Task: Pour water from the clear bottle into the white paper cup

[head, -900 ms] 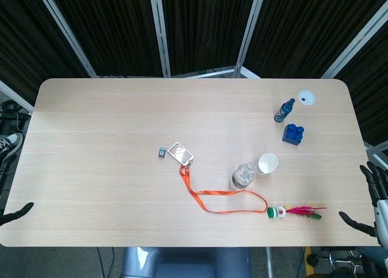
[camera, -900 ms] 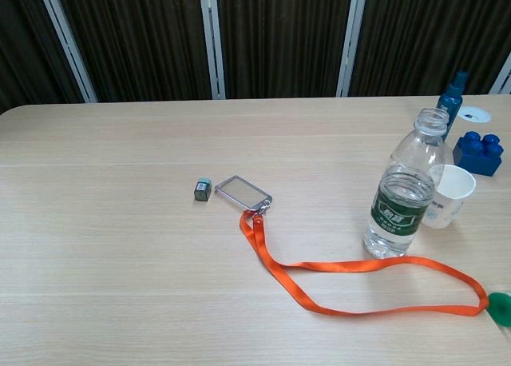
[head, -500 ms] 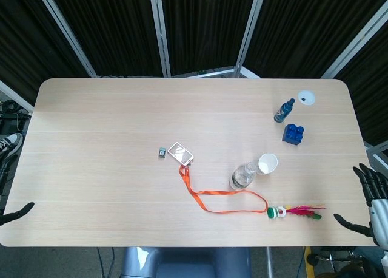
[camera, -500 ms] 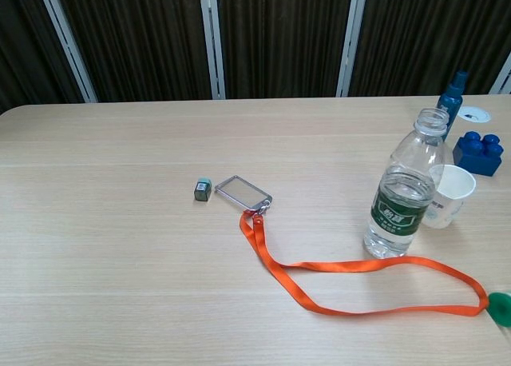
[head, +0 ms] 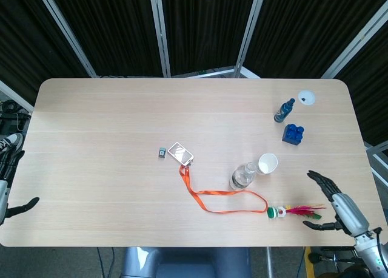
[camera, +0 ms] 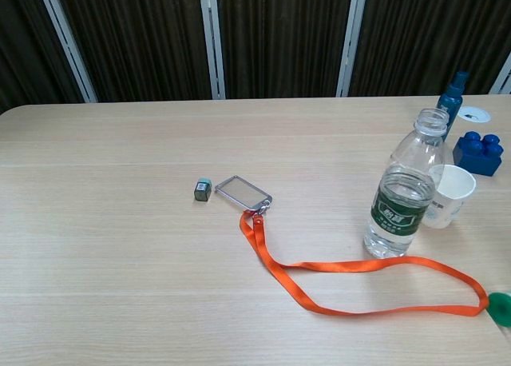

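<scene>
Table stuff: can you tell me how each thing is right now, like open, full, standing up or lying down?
clear bottle: upright, cap off, partly filled
white paper cup: upright, beside the bottle
blue bottle: standing upright
orange lanyard: looped on the table, clipped to the badge holder
right robot hand: open, holding nothing
left robot hand: mostly out of view

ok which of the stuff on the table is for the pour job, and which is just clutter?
For the job:
clear bottle, cap off
white paper cup, right beside it
right hand, open, nearest

Lying about:
orange lanyard with badge holder
blue brick
small blue bottle
feather shuttlecock
</scene>
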### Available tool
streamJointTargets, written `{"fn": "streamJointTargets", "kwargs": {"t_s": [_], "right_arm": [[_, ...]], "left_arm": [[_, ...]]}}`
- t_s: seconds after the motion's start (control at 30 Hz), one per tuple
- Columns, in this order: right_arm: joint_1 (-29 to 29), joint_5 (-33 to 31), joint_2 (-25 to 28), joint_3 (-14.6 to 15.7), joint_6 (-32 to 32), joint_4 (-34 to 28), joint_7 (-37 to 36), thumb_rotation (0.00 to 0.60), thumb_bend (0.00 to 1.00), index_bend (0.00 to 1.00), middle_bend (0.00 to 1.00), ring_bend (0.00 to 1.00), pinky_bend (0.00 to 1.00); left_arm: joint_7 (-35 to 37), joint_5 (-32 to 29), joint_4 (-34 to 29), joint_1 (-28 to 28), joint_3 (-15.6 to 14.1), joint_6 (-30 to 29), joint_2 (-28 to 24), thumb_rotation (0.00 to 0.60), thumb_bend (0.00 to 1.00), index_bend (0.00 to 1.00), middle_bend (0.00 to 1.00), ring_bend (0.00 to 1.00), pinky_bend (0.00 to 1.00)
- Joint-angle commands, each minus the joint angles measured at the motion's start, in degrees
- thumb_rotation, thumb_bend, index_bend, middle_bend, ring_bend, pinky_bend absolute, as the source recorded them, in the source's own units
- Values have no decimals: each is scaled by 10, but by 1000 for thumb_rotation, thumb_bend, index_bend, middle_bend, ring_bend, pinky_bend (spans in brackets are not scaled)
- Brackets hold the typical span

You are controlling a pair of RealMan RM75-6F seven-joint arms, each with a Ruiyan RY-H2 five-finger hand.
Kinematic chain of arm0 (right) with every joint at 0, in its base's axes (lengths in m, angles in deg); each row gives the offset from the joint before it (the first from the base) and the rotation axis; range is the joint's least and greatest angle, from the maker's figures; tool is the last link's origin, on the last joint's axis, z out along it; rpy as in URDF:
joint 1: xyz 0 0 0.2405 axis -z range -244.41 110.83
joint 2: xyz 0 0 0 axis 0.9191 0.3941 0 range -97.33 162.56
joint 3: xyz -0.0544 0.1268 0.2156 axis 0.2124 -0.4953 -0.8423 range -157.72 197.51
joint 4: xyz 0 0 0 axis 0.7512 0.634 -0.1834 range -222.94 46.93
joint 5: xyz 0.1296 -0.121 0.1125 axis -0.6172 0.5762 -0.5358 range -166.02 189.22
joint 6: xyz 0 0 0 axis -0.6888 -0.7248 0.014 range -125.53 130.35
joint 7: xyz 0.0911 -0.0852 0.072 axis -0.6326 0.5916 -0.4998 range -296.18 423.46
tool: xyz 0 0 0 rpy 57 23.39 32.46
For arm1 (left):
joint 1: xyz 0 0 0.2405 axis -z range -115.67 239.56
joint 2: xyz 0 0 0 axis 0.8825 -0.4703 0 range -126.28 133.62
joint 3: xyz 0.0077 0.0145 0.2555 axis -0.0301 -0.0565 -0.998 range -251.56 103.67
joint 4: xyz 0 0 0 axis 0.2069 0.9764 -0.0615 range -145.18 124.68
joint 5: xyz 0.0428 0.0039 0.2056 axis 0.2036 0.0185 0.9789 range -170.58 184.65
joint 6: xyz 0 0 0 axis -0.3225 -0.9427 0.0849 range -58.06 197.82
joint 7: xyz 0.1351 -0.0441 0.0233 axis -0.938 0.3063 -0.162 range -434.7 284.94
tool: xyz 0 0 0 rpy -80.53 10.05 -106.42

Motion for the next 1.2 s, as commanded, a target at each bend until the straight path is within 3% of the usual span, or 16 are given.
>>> {"fn": "streamJointTargets", "kwargs": {"t_s": [0.03,0.33,0.77,1.2], "right_arm": [[-43,40,-47,20,18,49,-53,600,0,0,0,0,12],[-100,25,-106,21,49,94,-132,600,0,0,0,0,72],[-124,-2,-139,27,72,127,-139,600,0,0,0,0,72],[-157,-58,-188,-4,98,164,-138,600,0,0,0,0,72]], "left_arm": [[-9,-12,1,4,5,5,6,600,39,0,0,0,0],[-50,-71,15,20,20,28,30,600,41,0,0,0,0],[-68,-110,28,33,28,46,42,600,39,0,0,0,0],[-80,-124,30,40,27,53,48,600,42,0,0,0,0]]}}
